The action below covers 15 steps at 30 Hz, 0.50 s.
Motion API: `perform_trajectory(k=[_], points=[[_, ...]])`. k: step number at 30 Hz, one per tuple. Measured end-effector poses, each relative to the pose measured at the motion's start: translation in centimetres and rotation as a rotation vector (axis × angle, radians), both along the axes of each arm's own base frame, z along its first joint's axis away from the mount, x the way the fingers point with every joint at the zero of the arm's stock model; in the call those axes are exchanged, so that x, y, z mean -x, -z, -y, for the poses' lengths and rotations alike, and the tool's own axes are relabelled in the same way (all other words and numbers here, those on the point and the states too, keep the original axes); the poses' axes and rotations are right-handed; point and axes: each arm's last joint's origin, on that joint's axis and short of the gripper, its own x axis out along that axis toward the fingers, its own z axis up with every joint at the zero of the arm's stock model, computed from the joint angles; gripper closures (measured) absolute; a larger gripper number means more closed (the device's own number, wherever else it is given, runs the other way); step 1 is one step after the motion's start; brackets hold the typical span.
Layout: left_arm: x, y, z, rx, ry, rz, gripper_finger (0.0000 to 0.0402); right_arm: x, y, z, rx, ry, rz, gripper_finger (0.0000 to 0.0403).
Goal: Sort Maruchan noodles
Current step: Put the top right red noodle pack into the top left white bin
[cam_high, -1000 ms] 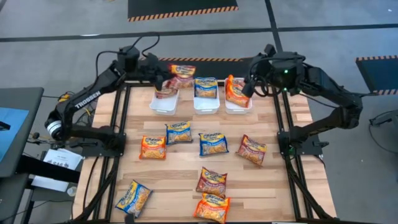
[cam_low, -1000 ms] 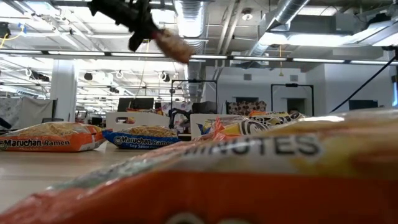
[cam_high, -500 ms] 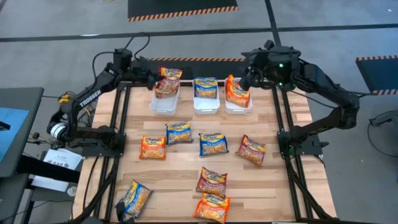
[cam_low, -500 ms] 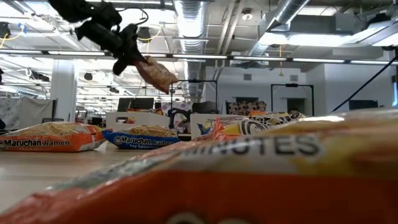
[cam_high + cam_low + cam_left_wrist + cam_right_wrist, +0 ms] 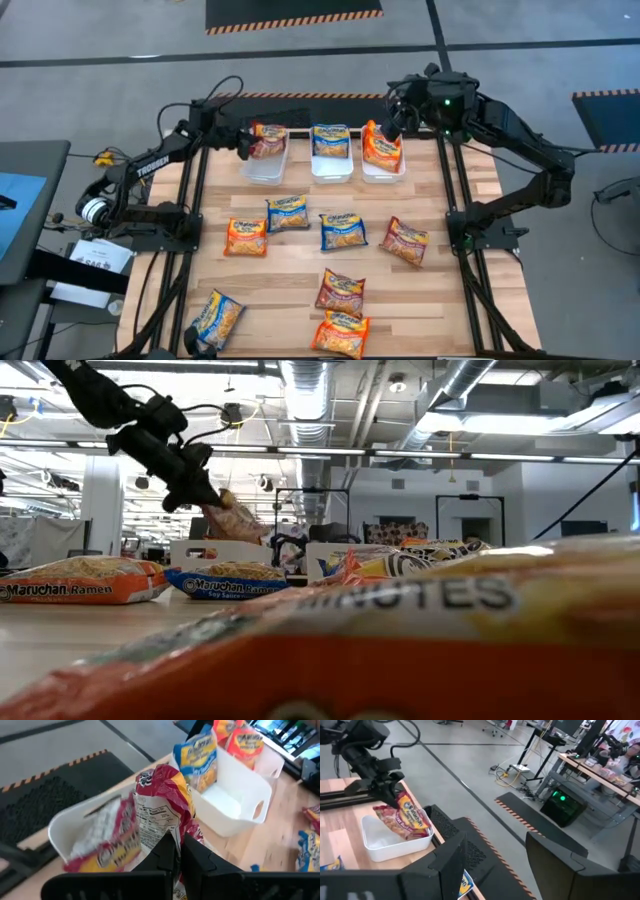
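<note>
My left gripper (image 5: 247, 143) is shut on a dark red Maruchan packet (image 5: 268, 139) over the left white bin (image 5: 262, 168). Another dark red packet (image 5: 97, 852) lies inside that bin. The middle bin (image 5: 331, 170) contains a blue packet (image 5: 331, 140). An orange packet (image 5: 380, 146) leans in the right bin (image 5: 384, 172). My right gripper (image 5: 392, 124) hovers open high above the far end of the right bin, touching nothing. Several more packets lie flat on the table, among them an orange one (image 5: 246, 237) and a blue one (image 5: 343, 231). My left gripper pinches the dark red packet by its crimped end (image 5: 169, 831) between the two shut fingers. The fingers come slanting down from the table's left side. The packet hangs tilted below them (image 5: 236, 520), its lower part dipping into the left bin above the packet lying there.
Loose packets lie across the table's middle and near part: three blue (image 5: 288, 213), two dark red (image 5: 404, 240), two orange (image 5: 340, 334). An orange packet (image 5: 400, 660) fills the low view's foreground. Black frame rails run along both sides of the table.
My left gripper has come down and moved toward the table's left, lowering the dark red packet from high above the bins into the mouth of the left bin; it has stayed shut on it. My right gripper has drawn back slightly toward the far edge.
</note>
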Motion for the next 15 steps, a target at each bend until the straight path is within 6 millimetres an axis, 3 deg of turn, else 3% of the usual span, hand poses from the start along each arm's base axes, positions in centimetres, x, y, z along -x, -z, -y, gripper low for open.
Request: perform_trajectory(k=[9,15], points=[[-0.2,1.7,-0.7,-0.046,-0.013,-0.038,0.0401,0.0,0.0,0.0,-0.001,0.001,0.002,0.0173],[-1.0,4.1,-1.8,0.053,-0.031,-0.054,0.0401,0.0,0.0,0.0,-0.001,0.001,0.005,0.0173]])
